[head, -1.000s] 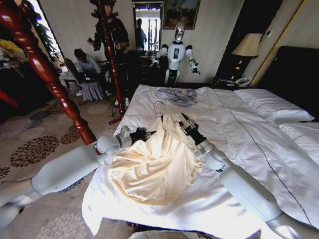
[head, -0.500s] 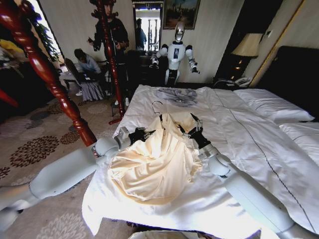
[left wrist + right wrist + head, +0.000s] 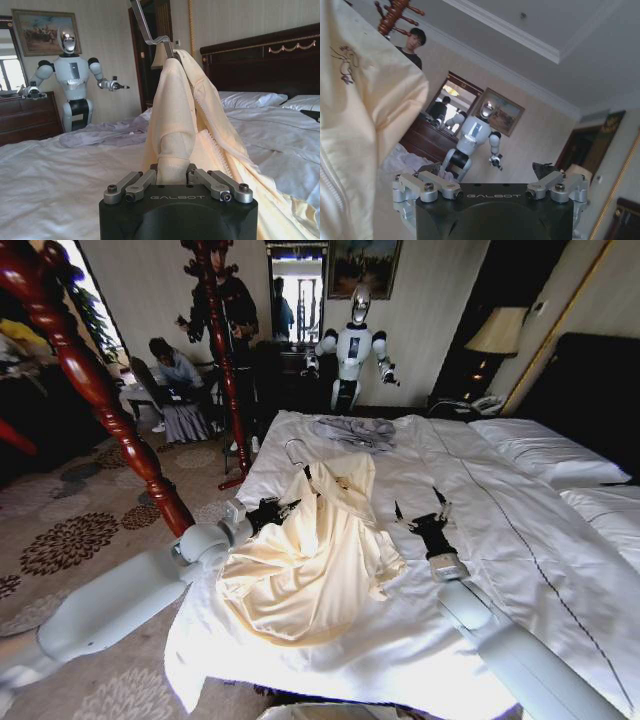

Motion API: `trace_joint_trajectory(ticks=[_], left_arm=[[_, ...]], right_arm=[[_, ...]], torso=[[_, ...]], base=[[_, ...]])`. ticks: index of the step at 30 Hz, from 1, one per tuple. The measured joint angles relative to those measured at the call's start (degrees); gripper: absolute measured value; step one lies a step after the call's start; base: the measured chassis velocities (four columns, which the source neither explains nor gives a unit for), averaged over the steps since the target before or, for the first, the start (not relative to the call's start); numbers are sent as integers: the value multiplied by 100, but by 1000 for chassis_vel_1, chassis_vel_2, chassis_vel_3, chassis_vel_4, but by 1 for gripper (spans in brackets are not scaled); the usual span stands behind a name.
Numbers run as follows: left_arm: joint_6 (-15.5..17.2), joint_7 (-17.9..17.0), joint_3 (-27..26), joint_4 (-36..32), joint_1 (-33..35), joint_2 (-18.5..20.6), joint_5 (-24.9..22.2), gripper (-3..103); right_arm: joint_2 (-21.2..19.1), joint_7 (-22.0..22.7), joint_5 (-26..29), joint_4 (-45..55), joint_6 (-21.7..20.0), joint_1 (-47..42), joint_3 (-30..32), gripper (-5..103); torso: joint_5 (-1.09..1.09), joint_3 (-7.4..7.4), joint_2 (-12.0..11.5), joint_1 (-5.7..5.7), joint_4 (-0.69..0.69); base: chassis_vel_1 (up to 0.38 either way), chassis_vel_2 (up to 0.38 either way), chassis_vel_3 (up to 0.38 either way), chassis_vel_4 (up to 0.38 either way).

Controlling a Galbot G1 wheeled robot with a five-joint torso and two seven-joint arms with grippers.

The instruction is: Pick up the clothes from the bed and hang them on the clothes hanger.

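Observation:
The clothes, a cream-yellow zip-up jacket, stand lifted in a tall fold above the bed (image 3: 500, 510), with the lower part still pooled on the duvet. The clothes hanger's silver hook (image 3: 293, 447) pokes out at the top of the jacket, and its black body is mostly hidden in the fabric. My left gripper (image 3: 272, 508) is shut on a fabric-covered edge of the jacket (image 3: 175, 110), as the left wrist view shows (image 3: 172, 175); the hook (image 3: 145, 27) rises above it. My right gripper (image 3: 418, 508) stands open to the right of the jacket, apart from it (image 3: 492, 182).
A grey garment (image 3: 352, 432) lies at the bed's far end. White pillows (image 3: 540, 445) lie at the right. A reddish wooden coat stand (image 3: 90, 380) leans at the left, and another post (image 3: 222, 350) stands behind. A white robot (image 3: 352, 345) stands by the far wall.
My right gripper has let go of the jacket, opened and drawn back to the right. The left gripper has lifted the jacket and hanger higher and more upright.

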Motion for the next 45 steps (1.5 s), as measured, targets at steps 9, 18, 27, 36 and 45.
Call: trace_joint_trajectory(ticks=[9, 18, 27, 36, 45], left_arm=[[-67, -11, -894, -448, 838, 312, 133, 17], [-104, -166, -1252, -804, 1112, 512, 144, 17], [-87, -347, -1649, -1070, 1504, 560, 125, 17], [52, -835, -1885, -1373, 1566, 722, -118, 17], [335, -1692, -2271, -1706, 1341, 817, -530, 17]], right_arm=[[1142, -652, 304, 658, 300, -1438, 1423, 100], [2228, -1437, 310, 1082, 897, -2460, 2067, 100], [2832, -1985, 40, 920, 1333, -2797, 2138, 100], [2879, -2107, 43, 906, 1354, -2827, 2160, 100], [2865, -2100, 43, 902, 1351, -2813, 2148, 100]], torso=[[1, -1, 0, -1, 1], [0, 0, 1, 0, 0], [1, 0, 0, 1, 1], [1, 1, 0, 2, 1], [1, 1, 0, 1, 1]], base=[[0, 0, 0, 0], [0, 0, 0, 0], [0, 0, 0, 0], [0, 0, 0, 0], [0, 0, 0, 0]])
